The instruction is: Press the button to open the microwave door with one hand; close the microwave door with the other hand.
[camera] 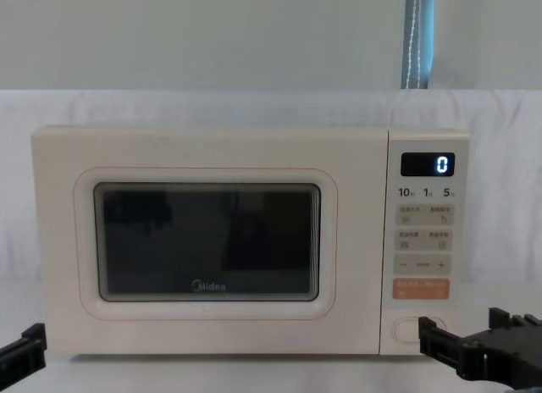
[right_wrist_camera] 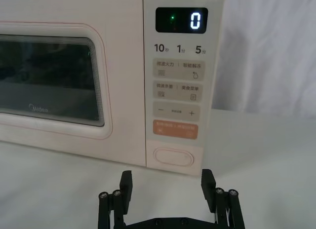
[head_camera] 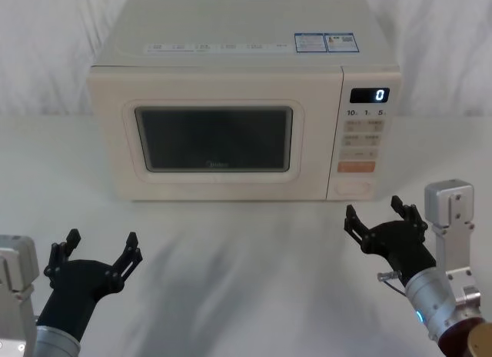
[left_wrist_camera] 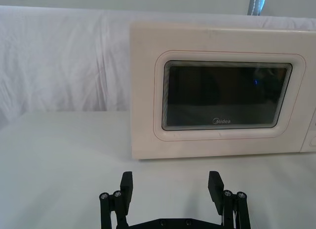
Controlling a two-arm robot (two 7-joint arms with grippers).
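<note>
The smooth oval button [right_wrist_camera: 172,156] is seen just past the spread black fingers of the right gripper [right_wrist_camera: 166,180]. The left gripper [left_wrist_camera: 171,183] is held wide open too, w/ the shut microwave door [left_wrist_camera: 224,97] ahead.

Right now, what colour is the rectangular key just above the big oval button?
Orange key, clearest in the right wrist view.

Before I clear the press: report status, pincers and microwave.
Right pincer open, low before the button, not touching. Left pincer open, short of the microwave door. Door shut. Nothing in the way.
</note>
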